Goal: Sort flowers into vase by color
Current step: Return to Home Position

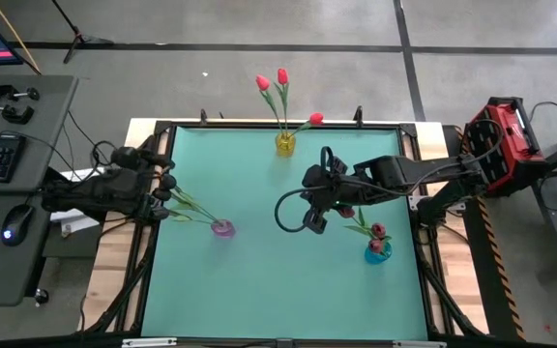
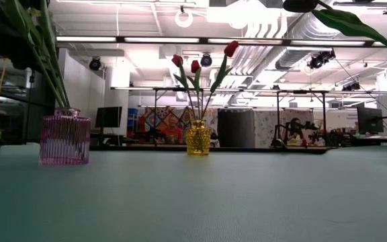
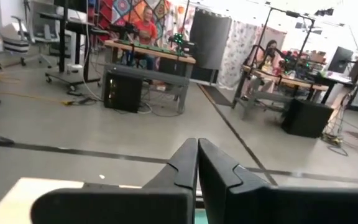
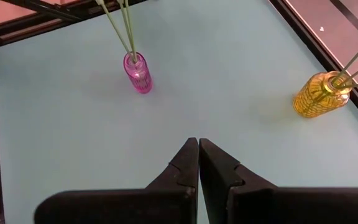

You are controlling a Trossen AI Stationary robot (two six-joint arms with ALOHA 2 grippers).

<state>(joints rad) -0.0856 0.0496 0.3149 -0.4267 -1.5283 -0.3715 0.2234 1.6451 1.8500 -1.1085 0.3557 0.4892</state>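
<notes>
High view. A yellow vase (image 1: 285, 144) stands at the middle of the desk's (image 1: 259, 290) back edge and holds three red tulips (image 1: 281, 75). A pink vase (image 1: 222, 229) is near the left edge. Its green stems (image 1: 191, 206) lean out toward the left arm, and the heads are lost against that dark arm. A blue vase (image 1: 378, 252) near the right edge carries crimson tulips (image 1: 378, 231). No flower lies loose on the desk. The left hand (image 1: 165, 188) sits at the left edge. The right hand (image 1: 314, 215) hangs over the middle, nearer the blue vase than the pink one.

Low view. The pink and yellow vases are upright and well apart, with red heads above the yellow one. The blue vase is out of view.

Left wrist view. The fingers (image 3: 179, 165) are pressed together with nothing between them. They face the room, where people sit at benches.

Right wrist view. The fingers (image 4: 182, 162) are pressed together and empty, with the pink and yellow vases on the desk beyond.

Progress, as judged: the sorting looks finished, with each vase holding one colour as far as can be seen, though the heads in the pink vase cannot be checked. Only the right arm's retreat to rest seems left.
</notes>
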